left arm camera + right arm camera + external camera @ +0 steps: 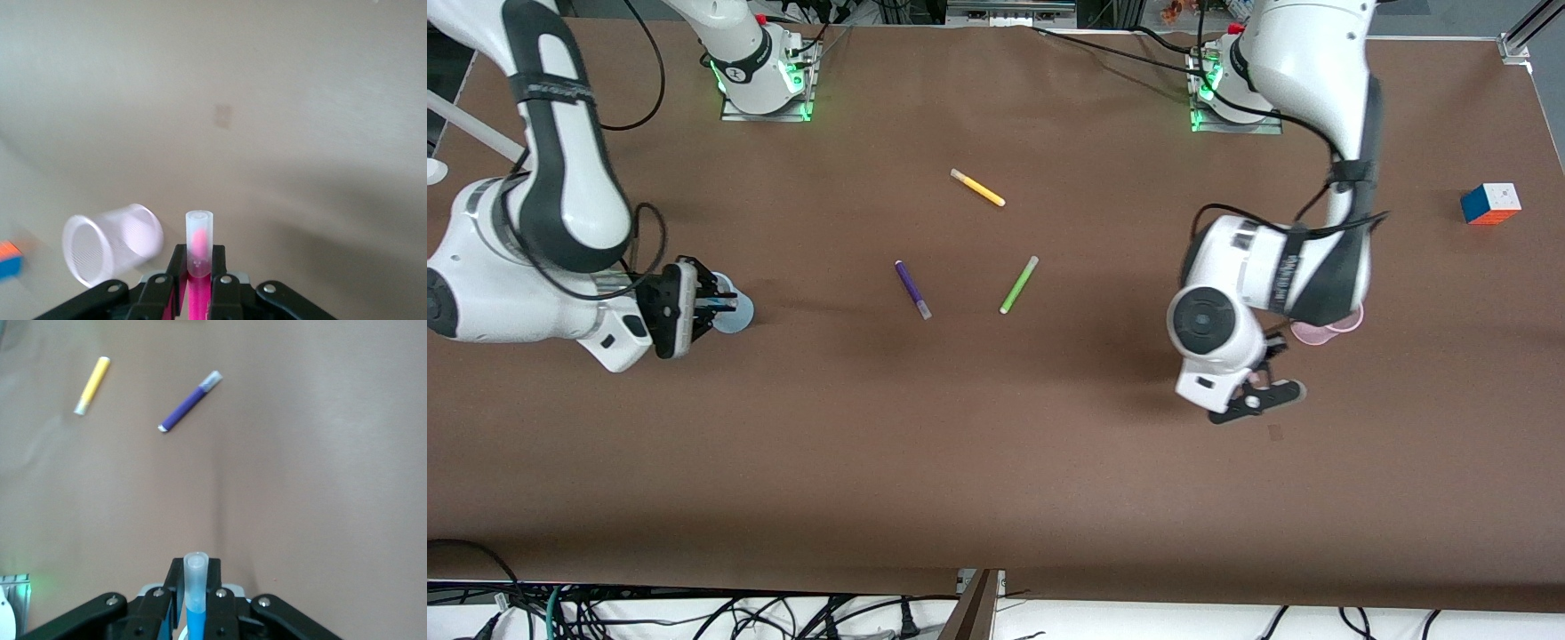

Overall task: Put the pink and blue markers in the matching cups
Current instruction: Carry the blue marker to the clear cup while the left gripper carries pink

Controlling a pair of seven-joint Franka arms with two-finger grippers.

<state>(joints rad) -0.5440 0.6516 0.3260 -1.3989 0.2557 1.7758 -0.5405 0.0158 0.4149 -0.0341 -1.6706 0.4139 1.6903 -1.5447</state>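
My left gripper [1258, 388] is shut on the magenta-pink marker [198, 293], whose pale cap sticks out past the fingers [177, 261]. It hangs over the table beside the pale pink cup [1316, 332], which my left arm partly hides. The same cup [113, 243] shows beside the marker's tip in the left wrist view. My right gripper [716, 305] is shut on the bright blue marker [195, 610], cap outward, right at the pale blue cup [738, 313] toward the right arm's end of the table.
A dark purple marker [912, 289], a lime-green marker [1018, 284] and a yellow marker [977, 188] lie mid-table. The purple marker [190, 401] and the yellow marker [92, 385] also show in the right wrist view. A colour cube [1490, 204] sits toward the left arm's end.
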